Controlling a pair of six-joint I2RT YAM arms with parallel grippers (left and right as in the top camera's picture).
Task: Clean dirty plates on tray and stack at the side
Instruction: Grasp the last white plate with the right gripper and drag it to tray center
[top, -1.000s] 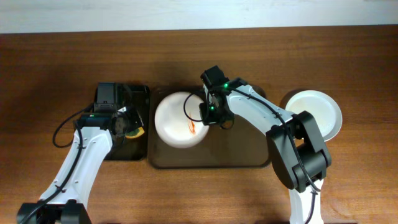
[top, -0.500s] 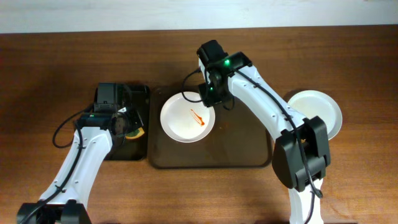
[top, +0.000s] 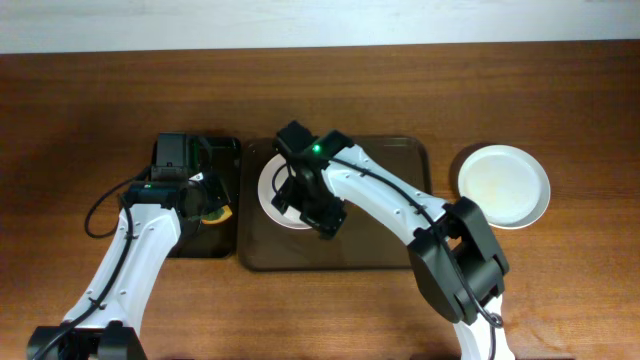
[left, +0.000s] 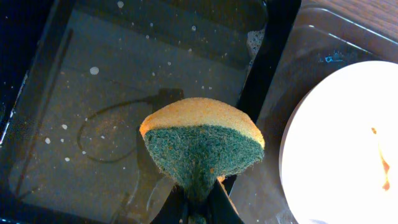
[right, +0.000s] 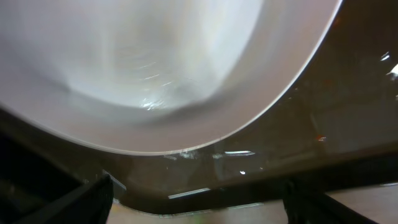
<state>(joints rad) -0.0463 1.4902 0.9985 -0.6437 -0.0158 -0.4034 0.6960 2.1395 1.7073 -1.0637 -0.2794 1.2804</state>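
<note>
**Sponge held, right jaws wide at plate**

Overhead: my left gripper (top: 207, 200) sits over the black tray (top: 222, 238); my right gripper (top: 322, 212) covers the plate (top: 268, 192) on the tray (top: 390, 230).
Left wrist: jaws pinch a sponge (left: 200, 146), plate to their right.
Right wrist: jaws wide, plate just ahead, seemingly ungripped.

The plate on the tray (left: 336, 143) is white with a thin red-orange streak. The plate at the right (top: 504, 186) is plain white. The tray (top: 380, 250) is glossy dark brown. The sponge (left: 202, 146) is orange-yellow above and dark green below. The small tray (left: 124, 93) is black, flecked white. The table (top: 560, 300) is reddish-brown wood grain.
</note>
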